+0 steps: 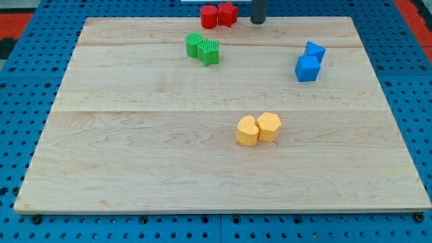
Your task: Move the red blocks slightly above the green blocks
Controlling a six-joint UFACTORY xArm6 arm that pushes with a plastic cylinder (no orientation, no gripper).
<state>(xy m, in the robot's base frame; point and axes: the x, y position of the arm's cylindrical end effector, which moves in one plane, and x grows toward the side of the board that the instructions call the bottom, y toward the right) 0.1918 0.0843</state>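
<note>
While the rod (258,11) comes down from the view's top, its upper length is cut off by the frame, and only a short dark stub shows. My tip (258,22) rests at the far edge of the wooden board (135,155), just to the 3 o'clock side of the two red blocks (218,15). It does not touch them. With no fingers on this arm, nothing is clenched or grasped.

Both red blocks sit pressed together at the board's 12 o'clock edge; one is a cylinder, the other a star. Just below them, toward 7 o'clock, two green blocks (203,48) touch each other. A pair of blue blocks (309,62) lies toward 2 o'clock on the board, one a cube. Near the centre, slightly toward 5 o'clock, two yellow blocks (258,128) sit side by side.

No writing or label can be read anywhere.
</note>
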